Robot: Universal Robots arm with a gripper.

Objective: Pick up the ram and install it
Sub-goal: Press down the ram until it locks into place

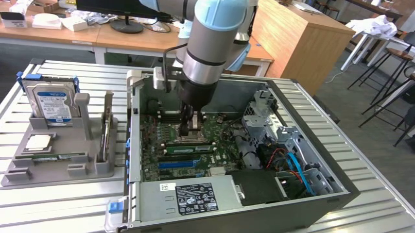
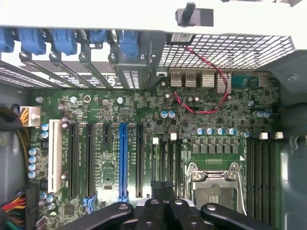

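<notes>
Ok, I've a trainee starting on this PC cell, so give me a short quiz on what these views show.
1. True or false: the gripper hangs over the grey holder.
2. What stands upright at the holder's far end in the exterior view? A. a hard drive B. a fan C. a keyboard
3. Fill in: in the wrist view, one long slot on the motherboard is coloured ____.
Key: 1 false: it is shut and down inside the case, over the motherboard. 2 A. 3 blue.
</notes>
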